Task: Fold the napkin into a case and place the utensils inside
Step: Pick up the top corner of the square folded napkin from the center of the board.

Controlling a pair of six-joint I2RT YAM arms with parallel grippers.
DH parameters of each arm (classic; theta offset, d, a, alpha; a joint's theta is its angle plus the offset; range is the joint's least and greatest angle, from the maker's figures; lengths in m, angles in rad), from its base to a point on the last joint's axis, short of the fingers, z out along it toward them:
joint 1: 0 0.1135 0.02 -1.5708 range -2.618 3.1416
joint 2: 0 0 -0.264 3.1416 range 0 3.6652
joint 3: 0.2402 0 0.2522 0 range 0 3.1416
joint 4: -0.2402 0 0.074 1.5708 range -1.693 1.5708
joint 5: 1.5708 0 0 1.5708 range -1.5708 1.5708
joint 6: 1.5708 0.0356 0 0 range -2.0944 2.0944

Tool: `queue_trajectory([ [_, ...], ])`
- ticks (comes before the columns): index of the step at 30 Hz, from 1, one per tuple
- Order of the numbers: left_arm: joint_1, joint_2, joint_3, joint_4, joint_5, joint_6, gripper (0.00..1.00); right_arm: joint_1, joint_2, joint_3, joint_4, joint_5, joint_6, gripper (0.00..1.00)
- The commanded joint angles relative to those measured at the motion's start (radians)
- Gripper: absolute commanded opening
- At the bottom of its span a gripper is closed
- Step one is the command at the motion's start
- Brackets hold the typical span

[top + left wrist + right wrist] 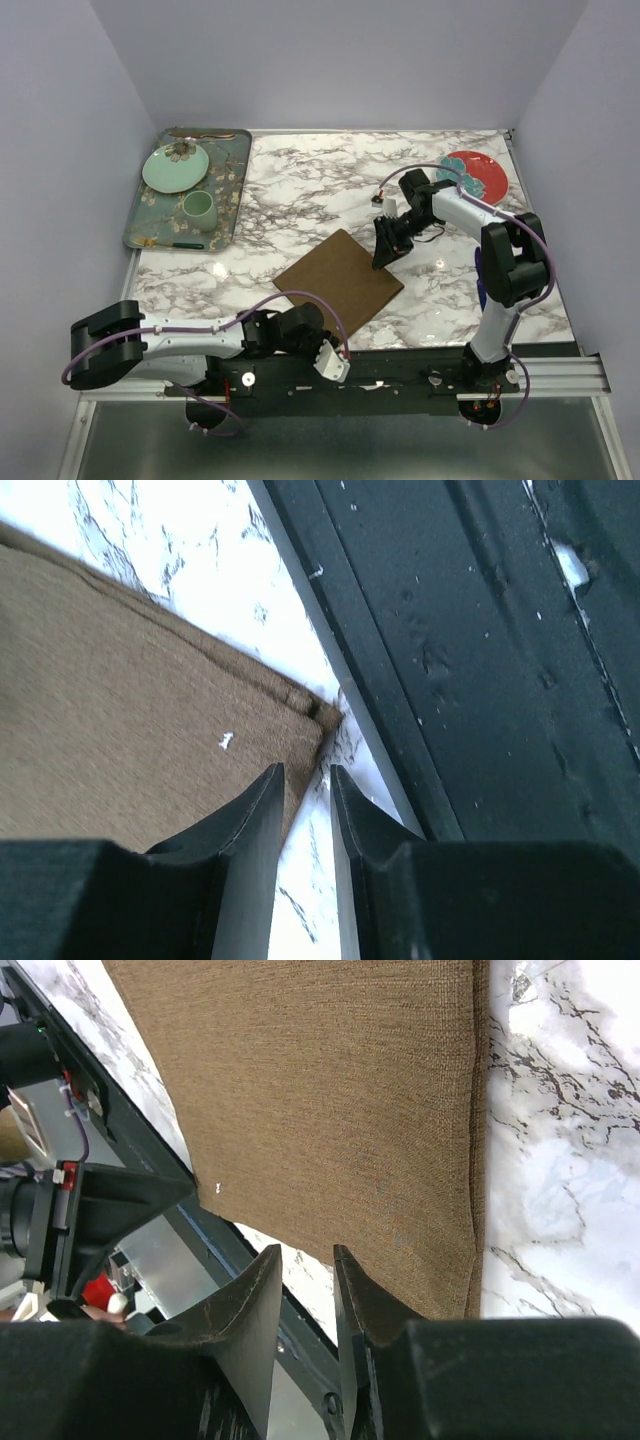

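The napkin (340,280) lies flat, apparently already doubled, by the middle of the table's (300,180) near edge, so folding looks to be the step in hand. The left jaws at its nearest corner and the right jaws over its far-right edge are narrowly parted and empty. Next, each probably has to pinch the cloth for another fold.

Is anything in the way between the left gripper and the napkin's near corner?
Nothing visible. The left gripper sits empty right at a corner of the napkin, with only bare marble table showing between them.
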Motion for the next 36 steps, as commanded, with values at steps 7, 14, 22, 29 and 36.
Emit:
queue_trajectory([
  [7, -0.040, 0.061, -0.007, 0.107, -0.054, 0.047, 0.36, -0.002, 0.012, -0.022, 0.020, -0.025, 0.008, 0.36],
  [14, -0.042, 0.084, 0.004, 0.104, -0.056, 0.061, 0.29, -0.002, 0.003, -0.030, 0.020, -0.019, 0.010, 0.36],
  [22, -0.037, -0.015, 0.033, 0.017, -0.017, 0.035, 0.05, -0.003, 0.002, -0.031, 0.020, -0.022, 0.014, 0.36],
  [29, 0.007, -0.026, 0.088, -0.043, 0.021, 0.007, 0.02, -0.003, 0.006, -0.028, 0.018, -0.025, 0.016, 0.36],
  [36, 0.191, 0.052, 0.228, -0.089, 0.133, -0.033, 0.00, -0.011, 0.006, -0.019, 0.018, -0.019, 0.019, 0.36],
])
